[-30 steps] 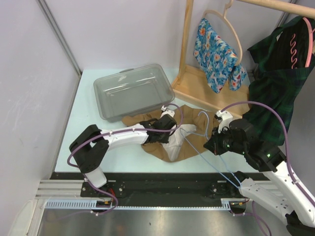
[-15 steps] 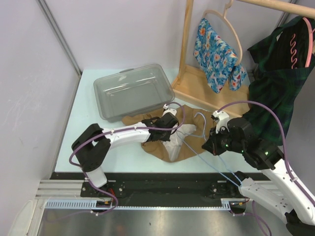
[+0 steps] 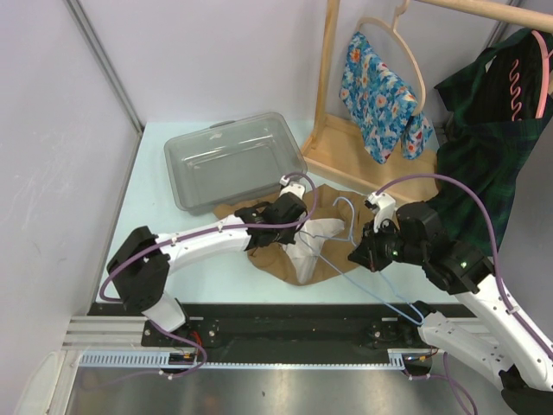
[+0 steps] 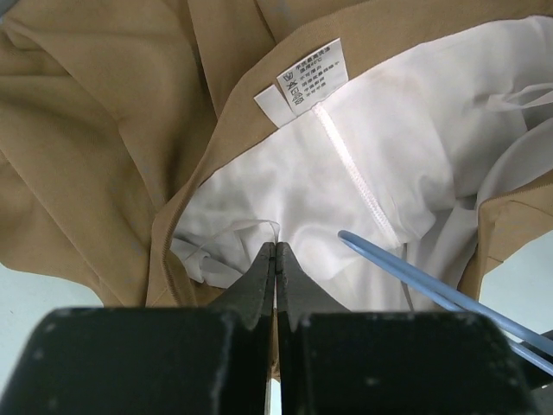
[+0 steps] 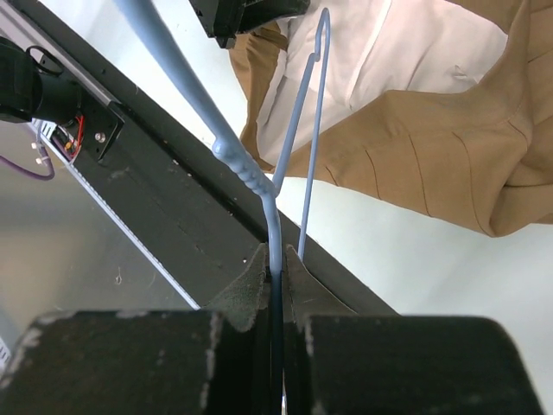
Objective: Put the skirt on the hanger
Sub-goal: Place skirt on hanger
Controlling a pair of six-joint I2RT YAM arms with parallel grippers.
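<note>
I log the left end effector (image 4: pixel 276 251) pinched together on the skirt (image 4: pixel 104 130) lining (image 4: pixel 415 147), with the right end effector (image 5: pixel 275 259), at the skirt's 3 o'clock, clamped on the blue hanger (image 5: pixel 246 177).

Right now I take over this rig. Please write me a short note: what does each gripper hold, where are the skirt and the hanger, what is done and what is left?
Left gripper: shut; it seems to pinch the skirt by its white lining.
Right gripper: shut on the blue hanger, at its twisted neck.
Skirt: crumpled on the table, between the arms.
Hanger: one end lies over the lining.
Done: both things are gripped.
Left: the skirt is not yet on the hanger.
</note>
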